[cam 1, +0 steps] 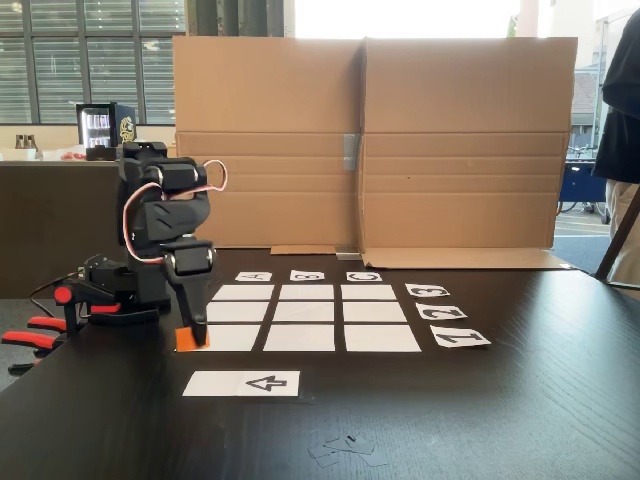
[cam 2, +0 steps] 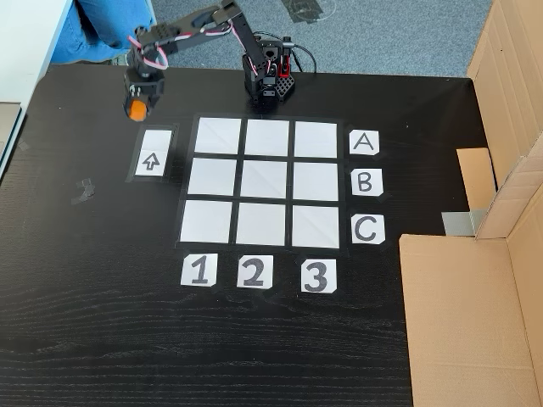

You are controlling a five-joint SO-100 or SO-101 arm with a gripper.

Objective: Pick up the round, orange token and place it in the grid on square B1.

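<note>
The orange token (cam 1: 187, 340) (cam 2: 136, 109) sits between my gripper's fingers, at or just above the table, which one I cannot tell. My gripper (cam 1: 196, 337) (cam 2: 137, 105) points straight down and is shut on it. In a fixed view this spot is beside the left edge of the grid's (cam 1: 307, 312) front-left cell. In the fixed view from above it lies left of the grid (cam 2: 265, 181), above the arrow strip. Square B1 (cam 1: 299, 338) (cam 2: 210, 176) is bare white paper, with nothing on it.
A white strip with a black arrow (cam 1: 241, 383) (cam 2: 152, 153) lies beside the grid. The arm's base (cam 2: 269, 80) stands at the grid's A side. A cardboard wall (cam 1: 370, 140) (cam 2: 475, 322) closes off one side. Orange-handled clamps (cam 1: 40, 335) grip the table's edge. A person (cam 1: 625, 100) stands nearby.
</note>
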